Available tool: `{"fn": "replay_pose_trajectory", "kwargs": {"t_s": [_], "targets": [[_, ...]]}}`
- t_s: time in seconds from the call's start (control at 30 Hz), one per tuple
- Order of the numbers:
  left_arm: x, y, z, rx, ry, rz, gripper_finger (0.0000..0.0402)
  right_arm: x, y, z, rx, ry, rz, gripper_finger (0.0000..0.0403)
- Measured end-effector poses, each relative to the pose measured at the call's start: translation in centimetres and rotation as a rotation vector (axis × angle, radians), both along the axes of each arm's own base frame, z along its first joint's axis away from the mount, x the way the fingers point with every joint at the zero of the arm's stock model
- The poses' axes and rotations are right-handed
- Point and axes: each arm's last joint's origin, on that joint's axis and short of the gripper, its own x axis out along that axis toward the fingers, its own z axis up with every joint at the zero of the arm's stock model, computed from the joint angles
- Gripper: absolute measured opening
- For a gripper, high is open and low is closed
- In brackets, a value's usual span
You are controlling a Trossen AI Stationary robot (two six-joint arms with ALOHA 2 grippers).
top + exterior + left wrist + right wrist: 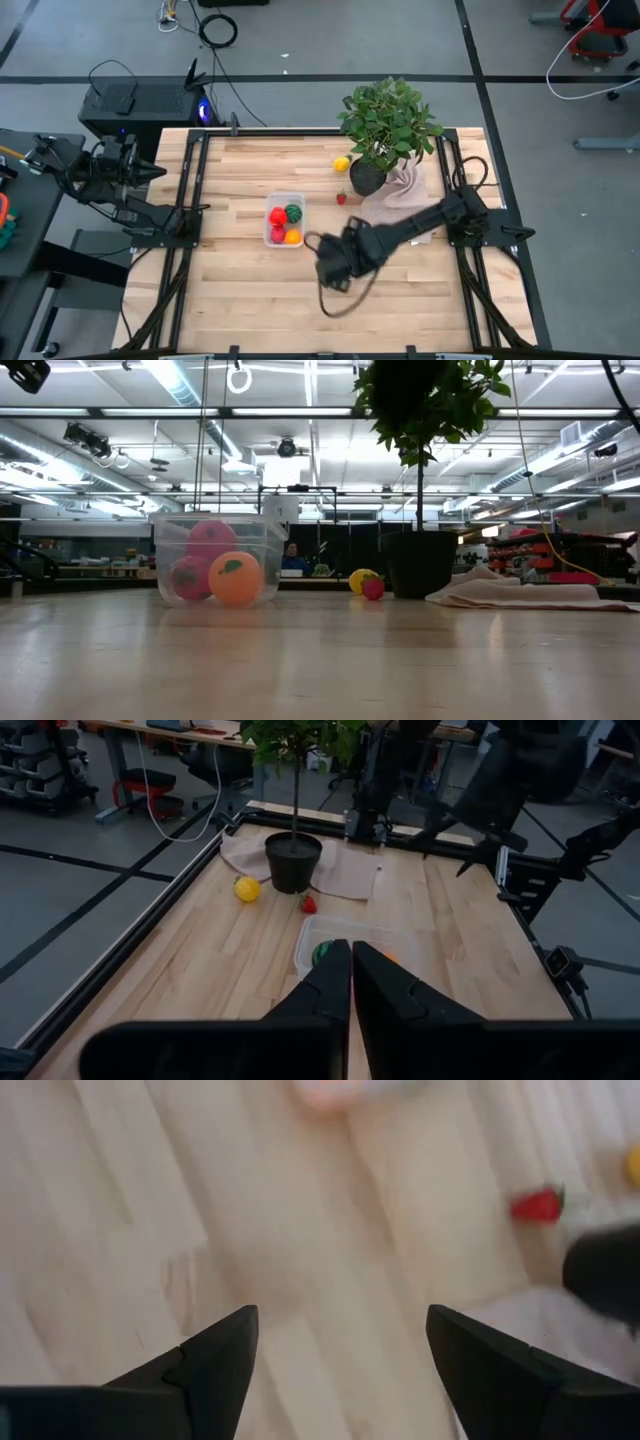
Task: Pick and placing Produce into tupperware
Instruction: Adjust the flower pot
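Note:
The clear tupperware [284, 220] stands on the wooden table left of centre and holds red, green and orange produce; it also shows in the low view [215, 558]. A yellow fruit [342, 164] and a small red strawberry [341, 198] lie on the wood beside the plant pot [367, 178]. My right gripper [325, 258] hangs above bare wood, right of and nearer than the tupperware. It points steeply down and is open [340, 1315], with nothing between its fingers. The strawberry [538, 1205] lies ahead of it. My left gripper [352, 955] is shut, held off the table's left side.
A leafy potted plant [390, 120] stands at the far right, with a beige cloth [400, 195] spread at the pot's base. A black cable loop [340, 295] hangs below my right arm. Bare wood lies along the near edge and the left part.

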Motion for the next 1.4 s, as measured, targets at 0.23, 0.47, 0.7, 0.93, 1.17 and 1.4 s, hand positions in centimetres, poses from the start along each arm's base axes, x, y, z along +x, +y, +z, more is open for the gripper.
{"fn": "replay_pose_trajectory", "kwargs": {"t_s": [0.23, 0.47, 0.7, 0.93, 1.17, 1.4], "targets": [[0.0, 0.0, 0.1, -0.006, -0.01, 0.001, 0.0017, -2.0, 2.7, -1.6, -0.02, 0.019, -0.097, 0.0284], [0.6, -0.2, 0.5, -0.008, -0.014, 0.001, 0.0018, -3.7, 4.9, -1.7, -0.008, -0.005, -0.199, 0.0262], [3.4, -1.3, 1.7, 0.028, 0.064, 0.008, 0.0016, -5.4, 7.2, -0.8, 0.018, -0.064, -0.149, 0.0243], [7.9, -3.0, 3.4, 0.049, 0.11, 0.024, 0.0013, -7.2, 9.3, -0.1, -0.01, -0.124, -0.059, 0.0229], [13.4, -5.0, 3.4, 0.08, 0.258, 0.068, 0.0011, -8.4, 10.8, 0.1, -0.035, -0.183, -0.018, 0.0212], [16.7, -6.2, 2.8, 0.057, 0.356, 0.099, 0.0011, -8.6, 11.2, 0.1, 0.01, -0.195, -0.076, 0.021]]}}
